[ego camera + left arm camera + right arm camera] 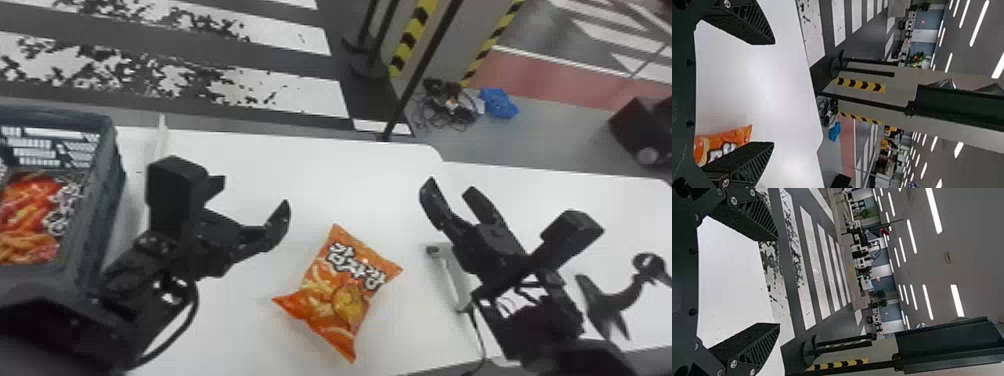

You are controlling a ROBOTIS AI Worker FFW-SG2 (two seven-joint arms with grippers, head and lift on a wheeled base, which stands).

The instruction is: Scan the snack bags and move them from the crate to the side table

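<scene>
Your left end effector (254,195) and right end effector (450,189) are spread wide, so align one over the orange snack bag (340,295), lower centre on the tabletop (300,175), and pinch its middle gently.

We note the widest lane in the head view: white tabletop (320,185) beyond the snack bag (345,295), running between the left gripper (251,197) and the right gripper (450,189). Narrower strips pass either side of the bag, which blocks a low sweep through the middle. To the left we have the crate (112,150), its wall standing up, a thin white upright strip (161,140) just beside it. To the right, a pale bar (452,280) and dark cable (480,340) crowd the right gripper's near side; farther right, a dark curved stand (617,300). Both grippers' fingers stand apart, room between them.
</scene>
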